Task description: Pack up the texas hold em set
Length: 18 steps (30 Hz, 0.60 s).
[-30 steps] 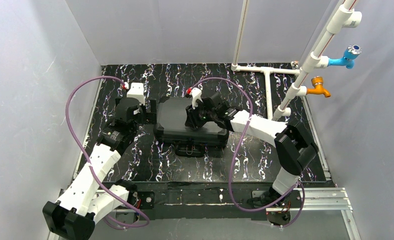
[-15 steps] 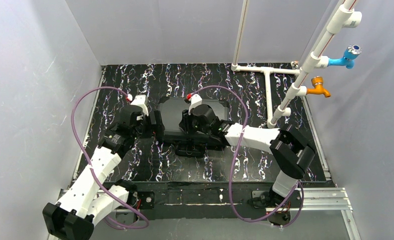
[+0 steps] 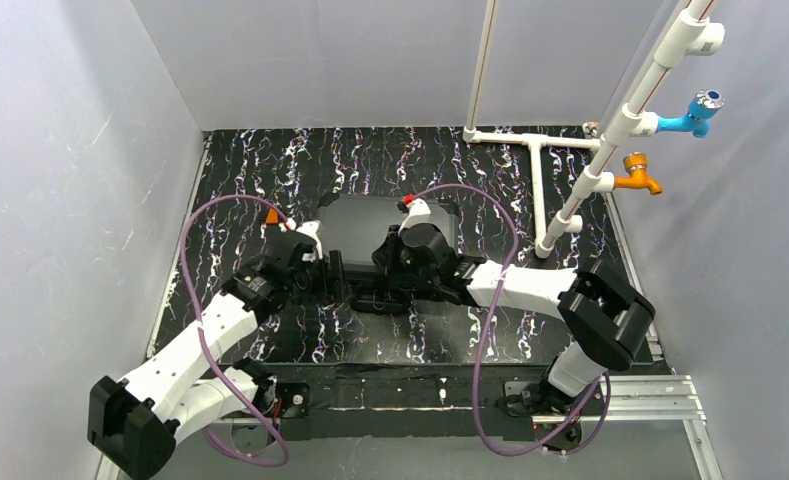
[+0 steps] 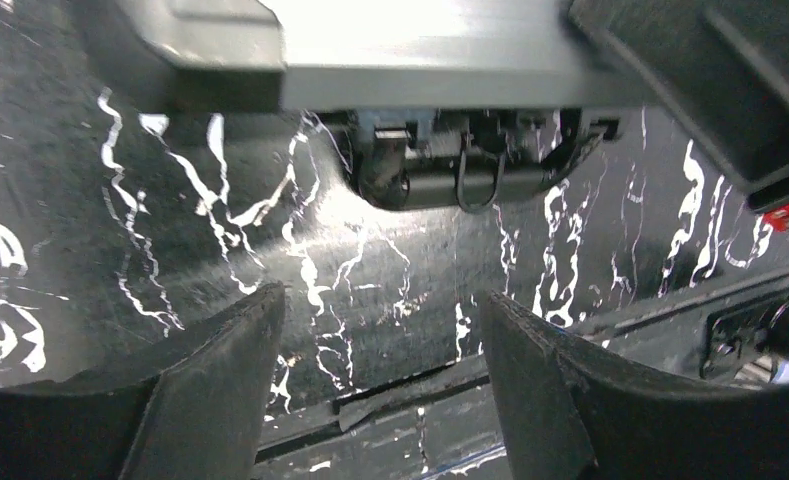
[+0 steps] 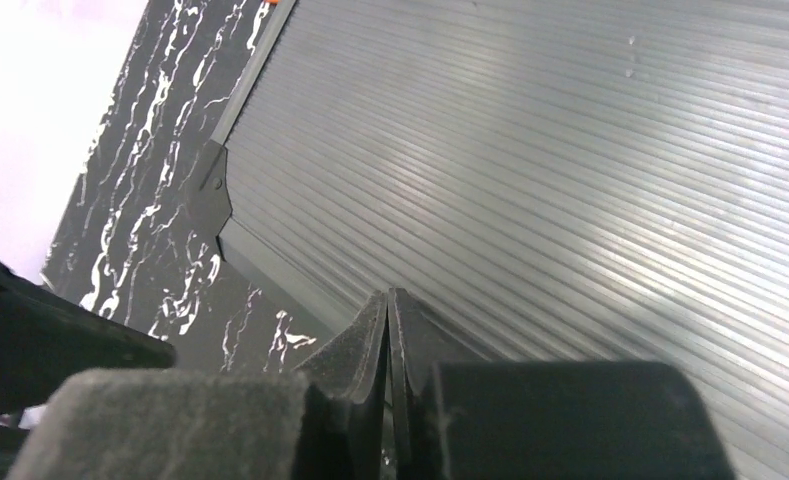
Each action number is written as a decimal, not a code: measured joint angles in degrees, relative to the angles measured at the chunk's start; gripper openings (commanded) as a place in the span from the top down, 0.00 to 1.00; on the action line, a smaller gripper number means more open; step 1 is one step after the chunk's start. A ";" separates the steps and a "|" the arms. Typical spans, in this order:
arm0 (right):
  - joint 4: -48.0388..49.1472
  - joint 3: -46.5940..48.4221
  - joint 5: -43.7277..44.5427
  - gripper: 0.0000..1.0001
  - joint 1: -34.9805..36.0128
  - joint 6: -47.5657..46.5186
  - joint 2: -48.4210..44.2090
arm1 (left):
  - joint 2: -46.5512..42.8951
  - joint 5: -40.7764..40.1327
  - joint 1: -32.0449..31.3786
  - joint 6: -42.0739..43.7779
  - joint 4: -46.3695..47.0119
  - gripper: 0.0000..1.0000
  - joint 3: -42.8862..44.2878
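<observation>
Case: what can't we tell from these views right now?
- Contents: hidden under the case lid in every view.
- Whether it's latched: in the top view, the left gripper and right gripper cover the front edge; the left wrist view shows only part of it.
- Case outline: cropped in the right wrist view.

- the top camera sits high behind the arms (image 3: 520,285), looking steeply down on the whole table (image 3: 270,160), with the case (image 3: 355,215) near mid-frame.
- the left wrist camera rides low and close over the table, facing the case's front edge.
- the right wrist camera looks along the case's ribbed lid from very near.
- all three share the case and the marbled table.
</observation>
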 measured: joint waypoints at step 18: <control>-2.91 -3.65 2.21 0.99 0.09 13.27 -3.61 | 8.15 -3.13 -11.17 -11.91 13.16 0.61 -11.08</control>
